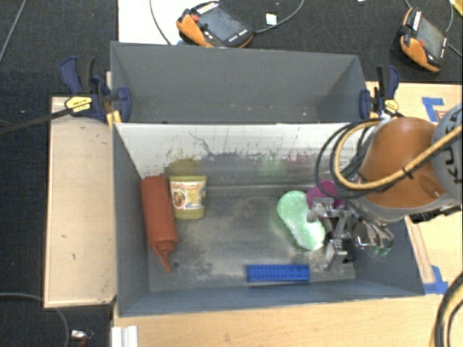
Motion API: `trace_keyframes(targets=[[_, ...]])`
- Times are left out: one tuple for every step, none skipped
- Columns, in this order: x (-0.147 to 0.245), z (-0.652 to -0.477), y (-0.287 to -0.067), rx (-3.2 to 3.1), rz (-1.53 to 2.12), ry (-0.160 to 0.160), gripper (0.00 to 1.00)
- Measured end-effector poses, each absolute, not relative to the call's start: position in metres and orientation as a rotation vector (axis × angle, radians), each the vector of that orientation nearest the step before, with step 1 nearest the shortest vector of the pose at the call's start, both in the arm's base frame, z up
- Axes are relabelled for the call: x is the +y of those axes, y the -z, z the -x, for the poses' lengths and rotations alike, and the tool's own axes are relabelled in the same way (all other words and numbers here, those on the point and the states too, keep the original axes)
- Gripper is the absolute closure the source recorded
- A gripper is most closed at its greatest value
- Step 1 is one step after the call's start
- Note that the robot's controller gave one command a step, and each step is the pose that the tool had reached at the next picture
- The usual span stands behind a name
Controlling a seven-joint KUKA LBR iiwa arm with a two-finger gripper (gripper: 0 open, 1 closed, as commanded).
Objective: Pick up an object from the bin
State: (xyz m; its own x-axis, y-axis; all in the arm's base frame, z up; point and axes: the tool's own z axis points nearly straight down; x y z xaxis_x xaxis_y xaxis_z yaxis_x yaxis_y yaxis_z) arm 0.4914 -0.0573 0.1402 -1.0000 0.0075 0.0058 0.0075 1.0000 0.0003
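My gripper [331, 253] is low in the right part of the bin, just right of a pale green soft thing [298, 218] that lies on the floor. Its fingers reach down beside the green thing's lower right end. A small magenta thing [320, 191] peeks out behind the gripper, partly hidden by it. A flat blue toothed brick [278, 272] lies near the front wall, left of and below the fingertips.
At the left side lie a red-brown squeeze bottle [158, 220] with its nozzle toward the front, and a small jar with a yellow label [188, 194] beside it. The arm's orange cover and cables hang over the bin's right wall.
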Motion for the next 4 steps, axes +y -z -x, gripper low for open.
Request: trace_keyframes(targets=[[-0.057, -0.493, -0.145, -3.144, 0.006, 0.000, 0.00], [0.015, -0.481, -0.072, -3.149, -0.163, 0.002, 0.00], [0.007, -0.481, -0.101, -3.156, -0.098, -0.006, 0.00], [0.042, -0.479, -0.100, -3.153, -0.119, 0.002, 0.00]])
